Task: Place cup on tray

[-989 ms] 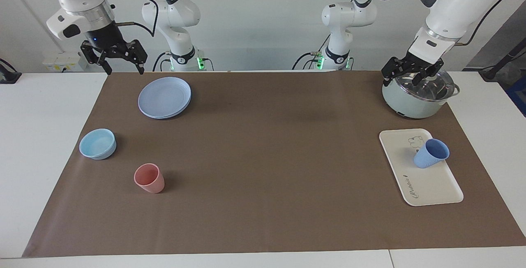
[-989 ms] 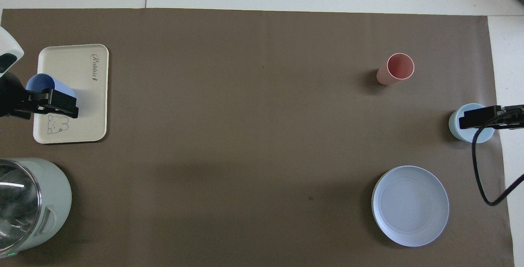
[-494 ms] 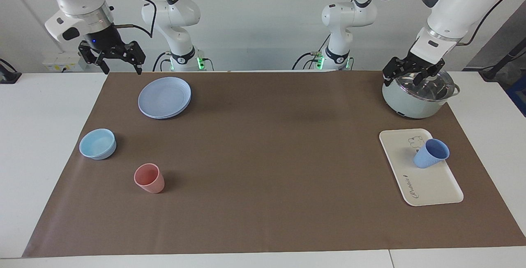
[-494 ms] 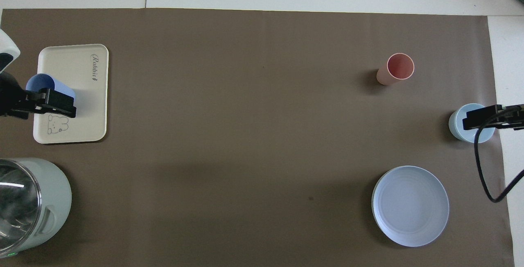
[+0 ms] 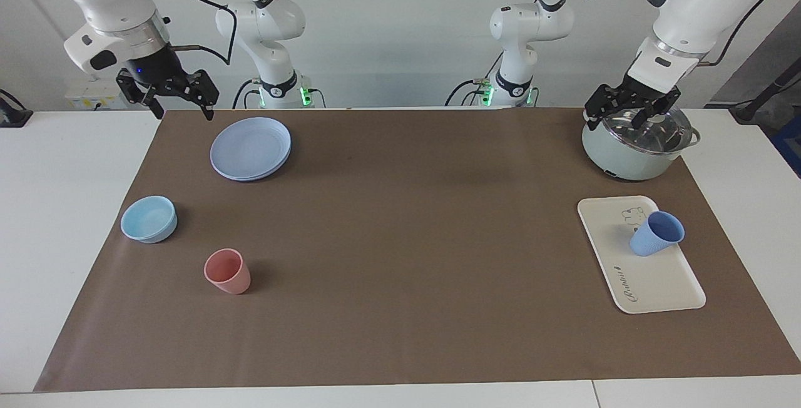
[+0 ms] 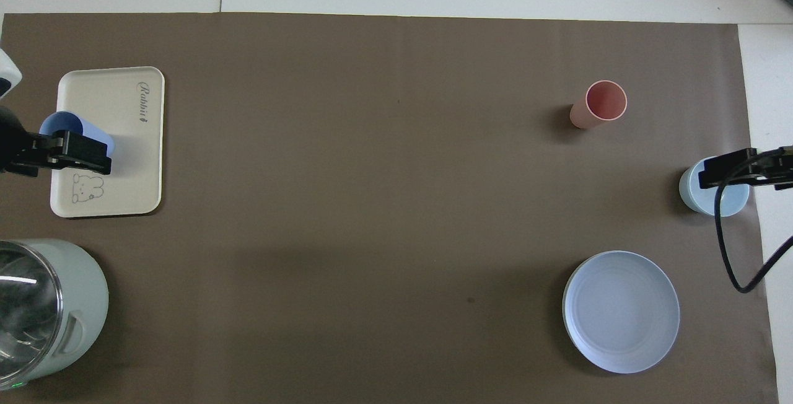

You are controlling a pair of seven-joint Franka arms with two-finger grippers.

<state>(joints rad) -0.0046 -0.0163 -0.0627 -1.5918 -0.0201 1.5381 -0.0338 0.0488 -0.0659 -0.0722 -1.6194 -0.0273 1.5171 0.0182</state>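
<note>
The blue cup point(image 5: 654, 234) stands upright on the cream tray point(image 5: 651, 276) at the left arm's end of the table, beside the bear drawing. My left gripper point(image 5: 612, 119) hangs open and empty high above that end, well clear of the cup. In the overhead view the left gripper point(image 6: 62, 153) covers part of the cup point(image 6: 59, 124) on the tray point(image 6: 118, 113). My right gripper point(image 5: 181, 107) is raised and open at the right arm's end, holding nothing. In the overhead view the right gripper point(image 6: 737, 171) lies across the light-blue bowl.
A pale green pot point(image 5: 638, 145) with a glass lid stands nearer to the robots than the tray. At the right arm's end are a round blue plate point(image 5: 250, 148), a light-blue bowl point(image 5: 149, 219) and a pink cup point(image 5: 226, 271). A brown mat covers the table.
Both grippers have barely moved. The cup and tray have not moved.
</note>
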